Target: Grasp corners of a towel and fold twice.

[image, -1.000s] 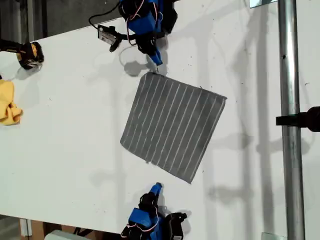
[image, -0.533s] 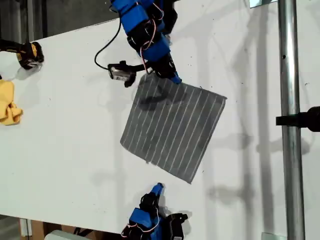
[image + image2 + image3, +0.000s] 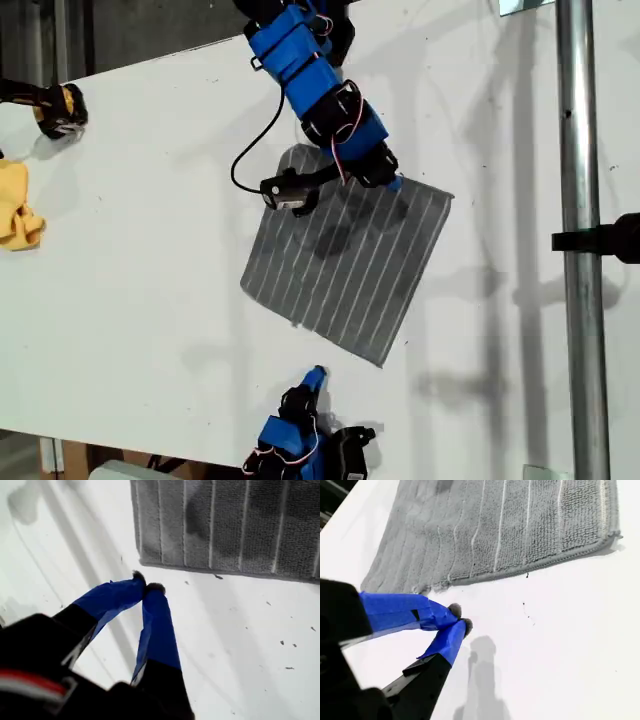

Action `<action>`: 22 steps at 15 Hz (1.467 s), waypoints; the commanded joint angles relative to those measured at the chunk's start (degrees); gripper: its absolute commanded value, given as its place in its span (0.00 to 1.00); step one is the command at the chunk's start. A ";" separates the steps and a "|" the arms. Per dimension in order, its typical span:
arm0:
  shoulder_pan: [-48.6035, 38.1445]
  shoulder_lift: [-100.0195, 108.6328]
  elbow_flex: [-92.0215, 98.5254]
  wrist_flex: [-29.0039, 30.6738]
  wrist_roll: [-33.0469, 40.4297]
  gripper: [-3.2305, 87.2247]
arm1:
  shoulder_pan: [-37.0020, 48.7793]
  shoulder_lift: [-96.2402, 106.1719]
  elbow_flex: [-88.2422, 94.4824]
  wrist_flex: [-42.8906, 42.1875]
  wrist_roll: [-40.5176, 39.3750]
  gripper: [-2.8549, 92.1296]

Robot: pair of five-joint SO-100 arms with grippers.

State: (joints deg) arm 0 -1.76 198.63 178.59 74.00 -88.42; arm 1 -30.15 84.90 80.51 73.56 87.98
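Note:
The towel [image 3: 345, 255], dark grey with thin white stripes, lies flat and tilted on the white table. My first gripper [image 3: 395, 184] reaches in from the exterior view's top and hovers at the towel's upper edge, short of its right corner [image 3: 450, 198]. In the first wrist view that gripper [image 3: 146, 586] is shut on nothing, just off the towel [image 3: 225, 525] beside a corner [image 3: 136, 560]. My second gripper [image 3: 316, 374] rests near the exterior view's bottom edge, apart from the towel. The second wrist view shows this gripper [image 3: 459, 617] shut and empty, facing the towel [image 3: 510, 525] and a corner [image 3: 615, 532].
A yellow cloth [image 3: 15, 205] and a yellow-and-black tool [image 3: 58, 108] lie at the exterior view's left. A metal pole [image 3: 580, 240] with a black clamp [image 3: 610, 238] runs down the exterior view's right. The first arm's camera [image 3: 285, 190] hangs over the towel.
My first arm has stretched out from the towel's top corner along its upper edge toward the exterior view's right. The second arm and the towel have stayed still.

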 commanded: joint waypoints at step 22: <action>3.60 0.18 0.09 0.35 -3.16 0.02 | -5.63 -34.10 -14.59 -9.14 9.40 0.32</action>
State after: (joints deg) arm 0 1.32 198.63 178.59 74.00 -91.05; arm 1 -35.51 51.94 67.15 66.09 96.94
